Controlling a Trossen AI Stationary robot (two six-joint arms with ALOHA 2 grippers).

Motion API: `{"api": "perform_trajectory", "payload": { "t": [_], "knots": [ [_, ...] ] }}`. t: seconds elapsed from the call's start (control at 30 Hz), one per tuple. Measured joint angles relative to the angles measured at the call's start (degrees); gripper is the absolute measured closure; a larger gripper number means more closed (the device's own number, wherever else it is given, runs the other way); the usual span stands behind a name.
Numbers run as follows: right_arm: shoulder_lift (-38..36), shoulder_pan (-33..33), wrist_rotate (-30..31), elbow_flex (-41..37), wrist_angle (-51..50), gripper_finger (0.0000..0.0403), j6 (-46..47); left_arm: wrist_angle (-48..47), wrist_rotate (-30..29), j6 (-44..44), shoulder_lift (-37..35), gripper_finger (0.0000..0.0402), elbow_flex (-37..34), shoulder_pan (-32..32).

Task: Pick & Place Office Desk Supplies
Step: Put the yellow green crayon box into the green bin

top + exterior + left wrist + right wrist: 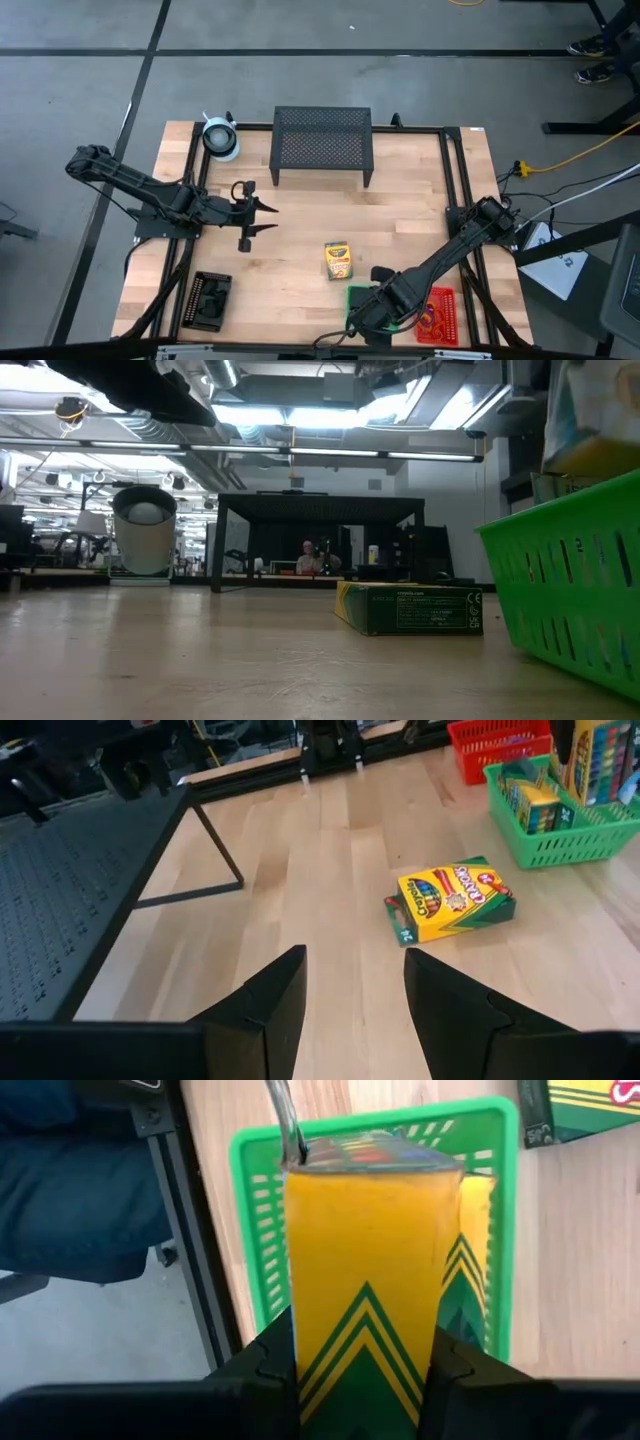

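My right gripper (365, 1355) is shut on a yellow-green crayon box (365, 1230) and hangs over the green tray (255, 1210) at the table's near edge (362, 300). Another box (478, 1270) stands inside that tray. A second crayon box (338, 260) lies flat on the wood at mid-table, also visible in the left wrist view (452, 900). My left gripper (355, 970) is open and hovers over bare wood left of centre (262, 218). The black tray (210, 300) rests near the left front. The red tray (440, 315) holds orange loops. My right gripper pinches the crayon box between its two fingers (268, 1370), one on each side of the box's upper end (330, 1365). The fingers come from above, pointing down. The box hangs upright below them, lifted clear, its lower end (370, 1150) over the green tray.
The large black mesh stand (322, 145) stands at the table's far side, with the whitish lamp-like cylinder at its left. A black frame rail (455, 200) runs along the table's sides. Open wood lies between the stand and the lying crayon box.
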Motion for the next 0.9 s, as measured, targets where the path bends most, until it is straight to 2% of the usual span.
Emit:
{"api": "perform_trajectory", "payload": {
  "t": [0.6, 0.9],
  "knots": [
    [0.2, -0.6, 0.9, -1.8, -2.9, 0.0298, -0.1, 0.0, 0.0, 0.4, 0.0, 0.0242, 0.0, 0.0],
    [0.3, -1.4, -3.6, -7.9, -1.2, 0.0298, 1.1, 0.0, 0.1, 0.4, 0.0, 0.0244, 0.0, 0.0]
  ]
}}
